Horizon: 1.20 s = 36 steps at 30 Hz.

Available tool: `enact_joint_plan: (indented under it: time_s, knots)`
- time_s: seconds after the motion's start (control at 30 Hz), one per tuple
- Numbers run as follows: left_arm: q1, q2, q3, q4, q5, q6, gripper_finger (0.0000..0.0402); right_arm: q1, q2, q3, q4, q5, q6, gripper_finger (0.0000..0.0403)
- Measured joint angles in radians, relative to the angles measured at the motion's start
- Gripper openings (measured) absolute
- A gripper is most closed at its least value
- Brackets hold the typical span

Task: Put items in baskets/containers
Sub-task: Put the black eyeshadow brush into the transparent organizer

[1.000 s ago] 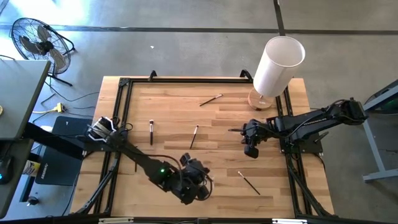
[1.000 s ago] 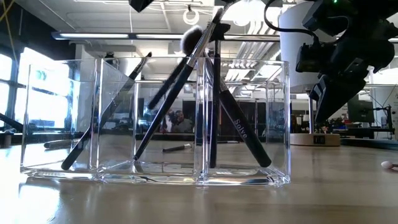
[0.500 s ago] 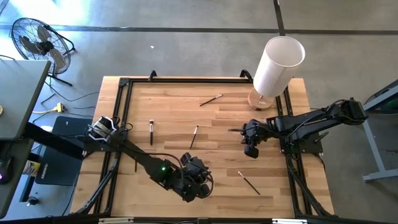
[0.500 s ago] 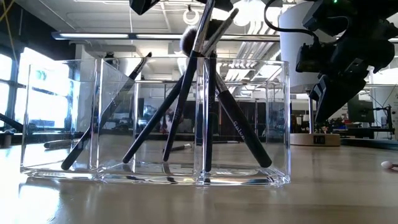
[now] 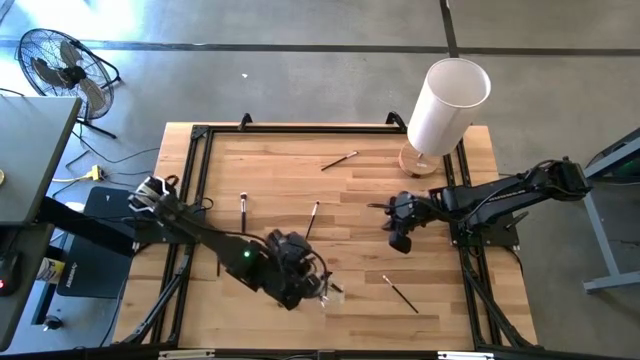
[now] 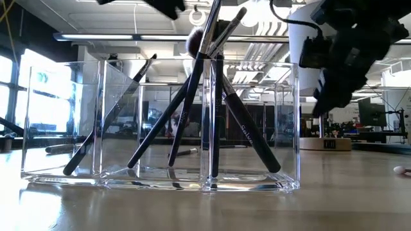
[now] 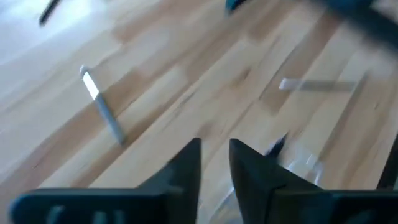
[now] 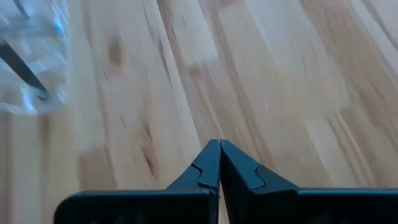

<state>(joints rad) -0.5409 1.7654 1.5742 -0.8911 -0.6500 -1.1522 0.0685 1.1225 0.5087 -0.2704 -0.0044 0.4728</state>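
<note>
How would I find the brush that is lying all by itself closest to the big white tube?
Start at the tall white cylinder standing on its round wooden base at the table's far right corner. Just left of it, on the bare wood near the far edge, lies one thin brush, slanted. The other loose brushes lie closer to the middle or the near edge.

Most of the counter (image 5: 270, 160) is bare wood, so there's plenty of room in the middle. What's in the way: loose brushes (image 5: 313, 219) scattered around, the clear holder (image 6: 160, 122) near the front edge with handles poking out the top, and the tall white cylinder (image 5: 446, 105) in the far right corner.
</note>
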Motion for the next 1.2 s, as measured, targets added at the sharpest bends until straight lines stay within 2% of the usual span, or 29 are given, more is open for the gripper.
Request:
enact_joint_plan:
  time_s: [0.1, 0.2, 0.37, 0.53, 0.67, 0.83, 1.0, 1.2]
  knots:
    - [0.014, -0.018, -0.011, -0.108, 0.05, 0.013, 0.0019, 0.0, 0.0, 0.0, 0.084, 0.005, 0.055, 0.0002]
    - [0.035, -0.045, -0.082, -0.086, 0.078, 0.056, 0.0011, 0.0, 0.001, 0.0, 0.173, 0.005, 0.056, 0.0002]
    - [0.079, -0.164, -0.313, 0.133, 0.178, 0.175, 0.0003, 0.0, 0.024, 0.004, 0.32, 0.051, 0.054, 0.0001]
    - [0.14, -0.342, -0.608, 0.371, 0.268, 0.266, 0.0002, -0.002, 0.137, 0.118, 0.287, 0.133, 0.055, 0.0001]
    - [0.196, -0.511, -0.805, 0.479, 0.326, 0.332, 0.0001, -0.012, 0.297, 0.295, 0.211, 0.166, 0.073, 0.0]
    - [0.274, -0.703, -0.953, 0.507, 0.381, 0.432, 0.0001, -0.05, 0.53, 0.594, -0.014, 0.198, 0.125, 0.0]
    - [0.348, -0.825, -1.007, 0.505, 0.435, 0.554, 0.0, -0.12, 0.748, 0.901, -0.267, 0.196, 0.318, 0.0001]
    - [0.409, -0.875, -1.013, 0.504, 0.514, 0.676, 0.0, -0.185, 0.964, 1.173, -0.5, 0.126, 0.464, 0.0029]
